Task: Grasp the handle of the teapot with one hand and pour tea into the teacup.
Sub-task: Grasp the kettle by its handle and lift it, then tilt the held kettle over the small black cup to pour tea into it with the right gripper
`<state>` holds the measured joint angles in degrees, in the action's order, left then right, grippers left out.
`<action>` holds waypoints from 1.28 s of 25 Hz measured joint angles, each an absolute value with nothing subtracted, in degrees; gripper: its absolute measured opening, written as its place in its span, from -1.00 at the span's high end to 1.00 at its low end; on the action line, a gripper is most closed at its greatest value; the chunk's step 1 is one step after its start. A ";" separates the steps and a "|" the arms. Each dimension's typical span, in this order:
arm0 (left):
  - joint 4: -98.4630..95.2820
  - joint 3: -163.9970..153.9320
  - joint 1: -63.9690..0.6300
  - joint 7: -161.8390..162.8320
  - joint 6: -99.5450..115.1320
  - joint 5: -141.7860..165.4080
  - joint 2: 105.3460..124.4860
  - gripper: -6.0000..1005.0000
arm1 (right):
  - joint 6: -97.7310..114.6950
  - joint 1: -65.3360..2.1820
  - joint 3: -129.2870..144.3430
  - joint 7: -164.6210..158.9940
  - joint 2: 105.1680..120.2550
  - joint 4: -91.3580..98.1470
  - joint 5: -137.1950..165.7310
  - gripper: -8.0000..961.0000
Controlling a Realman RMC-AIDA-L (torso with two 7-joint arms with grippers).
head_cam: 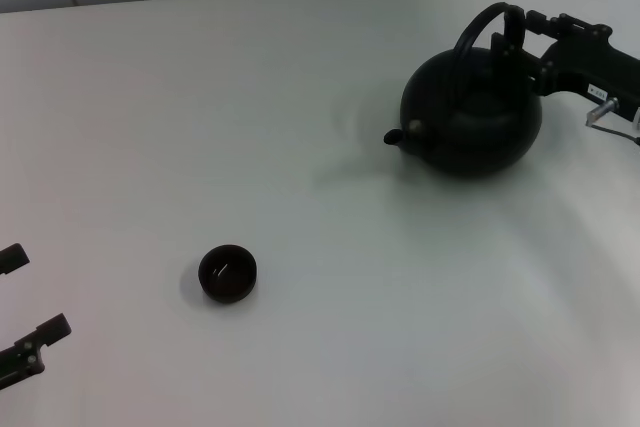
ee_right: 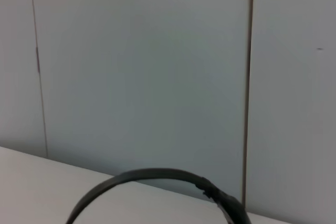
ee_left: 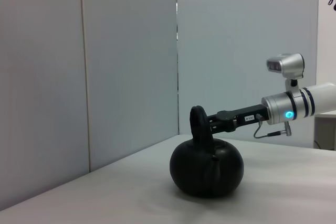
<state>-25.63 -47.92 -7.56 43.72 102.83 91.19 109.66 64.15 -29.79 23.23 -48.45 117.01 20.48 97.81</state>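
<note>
The black teapot (head_cam: 470,122) stands on the white table at the far right, its stubby spout pointing left. Its arched handle (head_cam: 478,25) rises over the lid. My right gripper (head_cam: 512,35) reaches in from the right and is open around the handle near its crest. The left wrist view shows the same from the side: the teapot (ee_left: 206,169) resting on the table, the right gripper (ee_left: 210,124) open around the handle (ee_left: 198,121). The right wrist view shows only the handle (ee_right: 152,177) as an arc. The small teacup (head_cam: 228,273) sits left of centre. My left gripper (head_cam: 25,297) hangs open near the left edge.
The white table (head_cam: 330,67) stretches between teapot and teacup. Grey wall panels (ee_left: 126,61) stand behind the table's far edge. The right arm's silver wrist (ee_left: 294,106) shows a blue light.
</note>
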 joint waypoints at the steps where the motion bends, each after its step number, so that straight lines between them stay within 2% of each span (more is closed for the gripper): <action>1: -25.61 -47.91 -7.55 43.71 102.84 91.21 109.67 -0.62 | 64.08 -29.93 23.23 -48.44 117.02 20.48 97.82 -0.22; 4: -25.58 -47.89 -7.54 43.70 102.84 91.24 109.68 -0.62 | 63.91 -30.18 23.27 -48.43 116.97 20.48 97.83 -0.16; 10: -25.65 -47.89 -7.65 43.68 102.84 91.16 109.78 -0.62 | 64.04 -30.31 24.81 -48.47 116.92 20.48 97.74 0.28; 18: -25.73 -47.89 -8.08 43.67 102.63 91.24 109.76 -0.62 | 65.81 -29.97 24.45 -48.47 116.96 20.48 97.21 0.67; 23: -25.75 -47.90 -8.09 43.68 102.51 91.29 109.76 -0.62 | 69.35 -29.83 24.37 -49.30 117.21 20.48 95.45 0.80; 32: -25.62 -48.30 -8.24 43.65 102.50 91.58 110.32 -0.62 | 70.20 -33.92 29.47 -50.87 118.95 18.17 95.50 0.80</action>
<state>-25.62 -48.30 -8.24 43.65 102.50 91.58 110.32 70.20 -33.92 29.47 -50.87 118.95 18.17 95.50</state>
